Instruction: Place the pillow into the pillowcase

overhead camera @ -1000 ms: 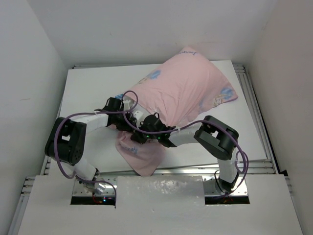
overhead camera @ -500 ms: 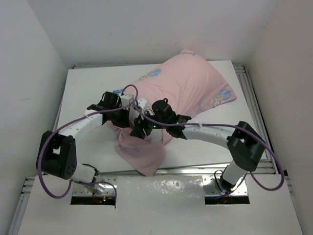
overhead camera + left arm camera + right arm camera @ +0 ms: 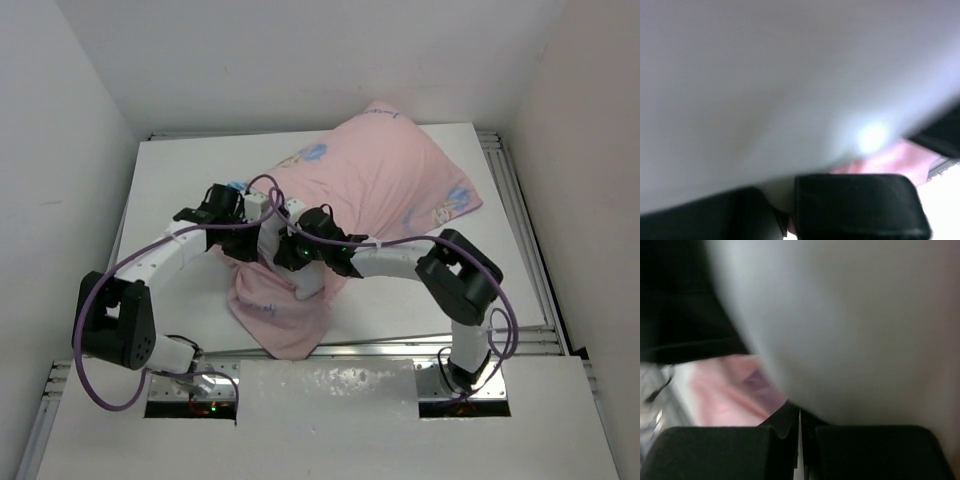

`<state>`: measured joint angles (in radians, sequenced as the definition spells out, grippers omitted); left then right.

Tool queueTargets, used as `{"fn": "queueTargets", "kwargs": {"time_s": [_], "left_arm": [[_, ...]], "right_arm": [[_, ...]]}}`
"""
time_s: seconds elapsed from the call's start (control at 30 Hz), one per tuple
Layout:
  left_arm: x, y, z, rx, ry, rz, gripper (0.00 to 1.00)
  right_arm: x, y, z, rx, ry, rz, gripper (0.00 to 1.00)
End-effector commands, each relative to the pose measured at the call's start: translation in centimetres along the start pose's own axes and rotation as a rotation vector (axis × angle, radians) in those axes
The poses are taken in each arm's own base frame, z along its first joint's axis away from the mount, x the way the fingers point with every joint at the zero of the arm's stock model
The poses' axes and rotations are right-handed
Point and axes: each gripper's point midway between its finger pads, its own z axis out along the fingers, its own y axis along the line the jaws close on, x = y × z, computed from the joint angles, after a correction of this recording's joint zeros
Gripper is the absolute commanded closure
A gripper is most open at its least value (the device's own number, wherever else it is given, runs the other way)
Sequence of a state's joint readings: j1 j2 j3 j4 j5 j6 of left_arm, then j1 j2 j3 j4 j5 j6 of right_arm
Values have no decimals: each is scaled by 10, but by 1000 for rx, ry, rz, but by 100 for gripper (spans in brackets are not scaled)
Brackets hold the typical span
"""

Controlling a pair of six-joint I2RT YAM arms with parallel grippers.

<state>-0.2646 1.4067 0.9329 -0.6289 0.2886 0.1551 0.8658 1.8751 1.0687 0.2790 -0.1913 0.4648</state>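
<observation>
The pillowcase lies slanted across the table, pink side up. Its far right part is fat and round. Its near end is flat and limp and reaches almost to the table's near edge. The two grippers meet close together where the fat part turns into the flat part. The left gripper is on the left side of that spot, and the right gripper is just beside it on the right. Both are touching the pink cloth. The left wrist view is very blurry, because the white pillow fills nearly all of it. The left jaws are almost closed, with only a thin slit between them. A little pink shows in the slit, so they seem to pinch the pillowcase. In the right wrist view the white pillow is also right up against the camera, with pink cloth (and a small purple patch) to its left. The right jaws are pressed together, with just a thin pale line between them. I cannot tell if they hold anything.
</observation>
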Motion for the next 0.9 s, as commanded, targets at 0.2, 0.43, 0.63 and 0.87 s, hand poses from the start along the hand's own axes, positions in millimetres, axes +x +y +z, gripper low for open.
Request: {"fn": "queueTargets", "kwargs": {"time_s": [0.2,0.43,0.63,0.87], "left_arm": [[-17,-16,-54,40,-55,163,100],[-1,-25,-63,100,8,242,100],[-3,-41,-82,207,20,378,100],[0,-21,-74,102,28,391,100]], "right_arm": [[-54,-143,3,534,-228,185,100],[-78,-190,11,705,-249,191,100],[-75,-248,-4,879,-241,243,100],[-97,-256,-26,831,-307,311,100]]}}
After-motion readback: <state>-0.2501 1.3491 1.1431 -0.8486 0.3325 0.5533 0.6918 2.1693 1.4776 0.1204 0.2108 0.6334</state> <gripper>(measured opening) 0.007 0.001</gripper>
